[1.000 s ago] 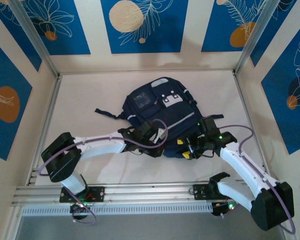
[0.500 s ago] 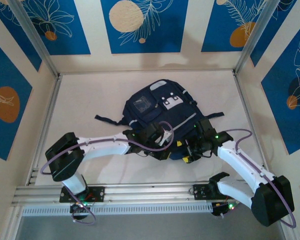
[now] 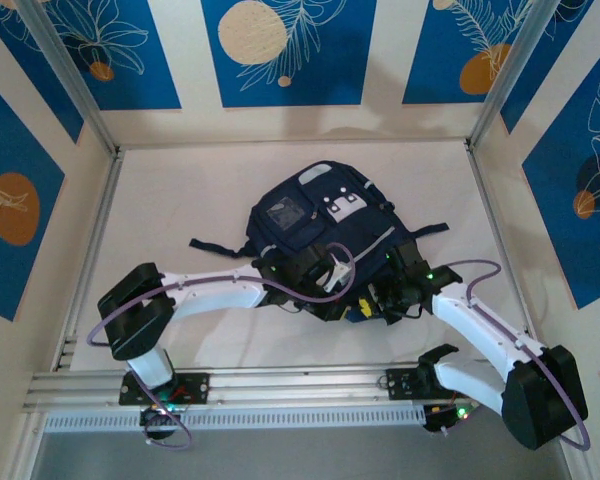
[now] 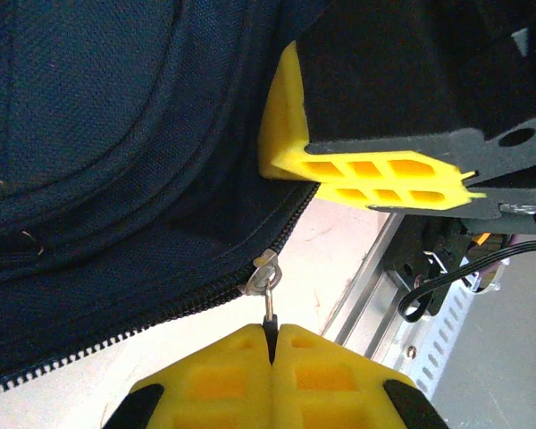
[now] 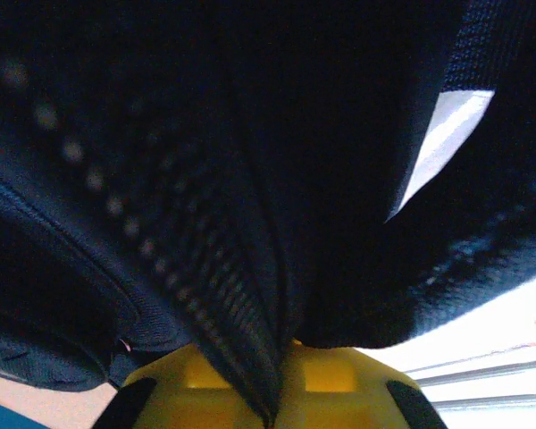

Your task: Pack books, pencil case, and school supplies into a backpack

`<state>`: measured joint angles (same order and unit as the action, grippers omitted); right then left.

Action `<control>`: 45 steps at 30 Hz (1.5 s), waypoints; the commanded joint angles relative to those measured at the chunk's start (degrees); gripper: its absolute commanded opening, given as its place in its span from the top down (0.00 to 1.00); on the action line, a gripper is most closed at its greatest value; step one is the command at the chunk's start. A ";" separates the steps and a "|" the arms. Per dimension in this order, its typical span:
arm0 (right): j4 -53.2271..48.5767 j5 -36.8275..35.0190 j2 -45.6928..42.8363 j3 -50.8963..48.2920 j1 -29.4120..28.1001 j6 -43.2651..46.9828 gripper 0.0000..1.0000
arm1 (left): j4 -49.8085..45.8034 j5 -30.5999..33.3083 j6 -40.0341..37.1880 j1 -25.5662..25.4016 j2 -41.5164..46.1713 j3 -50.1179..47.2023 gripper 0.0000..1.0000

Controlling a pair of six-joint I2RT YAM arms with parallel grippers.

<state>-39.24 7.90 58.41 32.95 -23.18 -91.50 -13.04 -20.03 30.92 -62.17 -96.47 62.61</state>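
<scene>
The dark navy backpack [image 3: 310,212] lies flat in the middle of the table, its bottom edge toward the arms. My left gripper [image 4: 271,335] is shut on the small metal zipper pull [image 4: 266,279] at the end of a zipper along the backpack's edge [image 4: 116,134]. My right gripper [image 5: 281,393] is shut on a fold of the backpack's fabric and zipper tape [image 5: 241,268]. In the top view both grippers meet at the bag's near edge, left [image 3: 338,298] and right [image 3: 372,303]. The books, pencil case and school supplies are out of view.
A navy strap [image 3: 215,245] trails left of the bag and another [image 3: 432,230] to the right. An aluminium rail [image 3: 280,385] runs along the near table edge. Frame posts and patterned walls close in the table on three sides.
My right gripper has shut on the backpack's fabric. The left gripper has drawn the zipper pull a little to the right, and the backpack has shifted slightly toward the arms.
</scene>
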 commanded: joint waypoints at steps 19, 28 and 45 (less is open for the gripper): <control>-3.12 -1.31 -2.12 -2.13 2.52 3.26 1.00 | -4.71 4.01 -2.98 2.83 7.37 -6.96 1.00; -3.12 -1.31 -3.70 -2.92 2.95 3.84 1.00 | -5.23 5.75 -3.01 5.10 9.78 -9.59 1.00; -1.74 -1.40 -3.54 -3.42 3.62 5.84 1.00 | -6.15 6.59 -4.00 11.07 13.44 -13.99 1.00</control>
<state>-38.15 9.45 55.29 30.92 -20.58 -87.02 -13.43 -15.33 28.25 -52.82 -85.03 50.09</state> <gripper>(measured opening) 0.061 0.047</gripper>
